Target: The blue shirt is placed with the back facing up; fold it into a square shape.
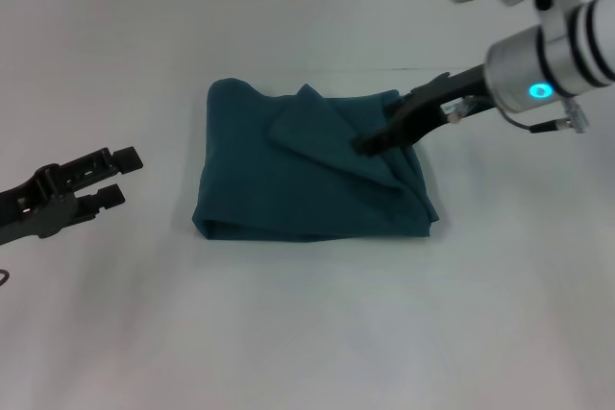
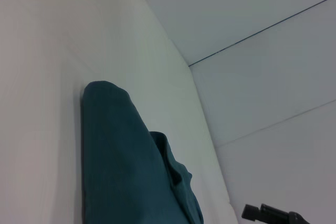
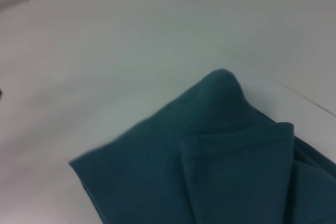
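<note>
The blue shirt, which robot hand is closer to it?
The right one. The right gripper reaches over the blue shirt, its tip above the folded cloth at its upper right. The left gripper sits off to the shirt's left over the bare table, fingers open, not touching.

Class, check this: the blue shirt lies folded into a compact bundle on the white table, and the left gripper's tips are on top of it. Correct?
Not quite. The head view shows the right gripper above the blue shirt; the left gripper hangs apart from it over the white table.
</note>
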Robot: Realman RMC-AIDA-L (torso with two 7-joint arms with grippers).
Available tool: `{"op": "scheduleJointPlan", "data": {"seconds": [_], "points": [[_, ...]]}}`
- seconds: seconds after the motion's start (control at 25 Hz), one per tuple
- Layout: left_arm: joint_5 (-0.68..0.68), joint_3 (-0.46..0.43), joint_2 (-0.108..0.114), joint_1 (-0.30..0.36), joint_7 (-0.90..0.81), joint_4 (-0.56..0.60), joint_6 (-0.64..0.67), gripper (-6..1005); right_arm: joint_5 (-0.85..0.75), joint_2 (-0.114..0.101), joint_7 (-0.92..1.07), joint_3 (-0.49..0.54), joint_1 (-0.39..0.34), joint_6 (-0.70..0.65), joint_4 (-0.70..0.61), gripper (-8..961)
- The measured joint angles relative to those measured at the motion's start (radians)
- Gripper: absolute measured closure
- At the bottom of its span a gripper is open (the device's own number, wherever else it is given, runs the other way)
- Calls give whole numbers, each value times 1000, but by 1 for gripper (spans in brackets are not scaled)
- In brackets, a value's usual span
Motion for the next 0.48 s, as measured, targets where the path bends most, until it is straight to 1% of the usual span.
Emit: {"op": "scheduleJointPlan", "data": {"seconds": [0.08,0.12,0.32,0.36,0.48], "points": [[-1,0,-2,0,0,-1,1,82,-46,16,6,-23,18,19,-5,117],[-2,0,-3,-1,0,-1,1,83,-58,19,16,-43,27,32,0,117],[-13,-2,-9,-2,8,-7,-5,84,-63,22,62,-163,38,91,22,117],[-19,-2,-11,-2,9,-8,-6,84,-62,23,72,-200,38,115,35,117],[-34,-3,-14,-2,10,-9,-6,84,-63,23,82,-231,38,142,53,117]]}}
